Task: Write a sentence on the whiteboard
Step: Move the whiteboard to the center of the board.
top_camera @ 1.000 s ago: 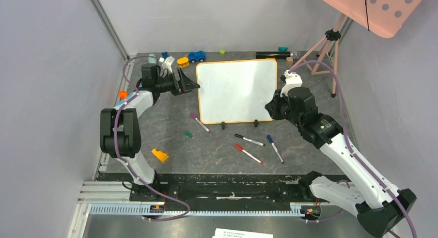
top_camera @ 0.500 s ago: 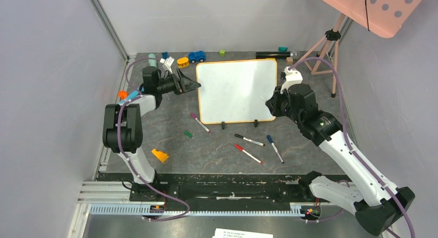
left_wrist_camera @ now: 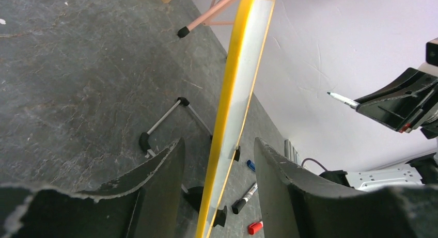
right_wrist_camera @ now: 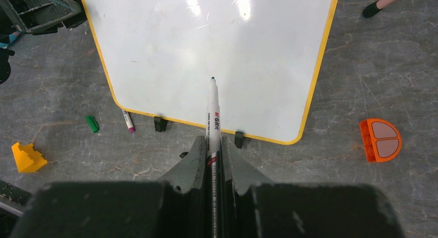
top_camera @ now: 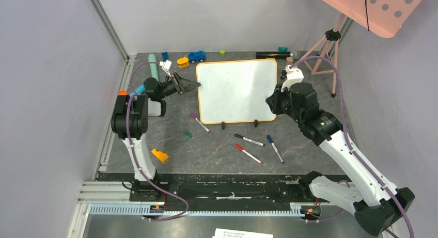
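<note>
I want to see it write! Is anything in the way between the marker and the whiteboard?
No, nothing visible. The right gripper holds the marker with its tip aimed at the bare whiteboard, with only open space between them.

The whiteboard [top_camera: 235,91] is glossy white with a thin orange-yellow frame and black clip feet [top_camera: 223,125]. The table [top_camera: 217,160] is dark grey, marbled with pale veins. The uncapped marker [right_wrist_camera: 213,114] has a white barrel with red and black print and a teal tip. Scattered around are a red-capped marker [top_camera: 248,154], a blue one [top_camera: 275,148], a black one [top_camera: 249,140] and a purple one [top_camera: 200,122]. There's also a blue toy car [top_camera: 196,56], an orange-yellow wedge [top_camera: 160,155] and a pink panel [top_camera: 351,0] with grey dots.
</note>
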### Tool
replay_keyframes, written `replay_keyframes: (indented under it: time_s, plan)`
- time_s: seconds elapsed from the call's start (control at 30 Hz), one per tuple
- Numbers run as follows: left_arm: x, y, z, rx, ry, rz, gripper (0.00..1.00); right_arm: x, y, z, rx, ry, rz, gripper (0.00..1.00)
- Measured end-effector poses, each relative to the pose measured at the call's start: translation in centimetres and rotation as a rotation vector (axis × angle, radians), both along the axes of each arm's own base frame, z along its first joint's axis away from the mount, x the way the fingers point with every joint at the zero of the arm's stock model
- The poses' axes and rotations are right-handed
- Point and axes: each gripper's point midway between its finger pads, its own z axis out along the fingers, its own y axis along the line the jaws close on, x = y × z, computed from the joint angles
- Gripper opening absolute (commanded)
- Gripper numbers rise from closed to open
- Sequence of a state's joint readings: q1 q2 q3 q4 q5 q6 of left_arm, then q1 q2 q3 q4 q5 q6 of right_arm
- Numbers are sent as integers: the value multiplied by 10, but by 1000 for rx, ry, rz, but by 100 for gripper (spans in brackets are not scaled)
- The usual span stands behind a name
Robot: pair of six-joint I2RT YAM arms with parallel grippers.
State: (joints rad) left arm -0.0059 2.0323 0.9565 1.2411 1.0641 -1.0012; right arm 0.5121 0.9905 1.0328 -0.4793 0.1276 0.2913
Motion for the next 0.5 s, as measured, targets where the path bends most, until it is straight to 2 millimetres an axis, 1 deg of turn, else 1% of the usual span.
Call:
replay_keyframes:
  time_s: [0.17,0.27,0.43,0.5]
  plan:
    - [0,0,7,-18,-23,-3,57,1,-1,0,-4,-4,2,0]
    - [5,0,6,-19,3,3,60,2,-1,2,-5,-11,4,0]
    - [7,0,1,-9,39,4,80,3,-1,3,-6,-19,9,0]
    - [7,0,2,-7,32,-3,83,3,-1,3,-6,-18,10,0]
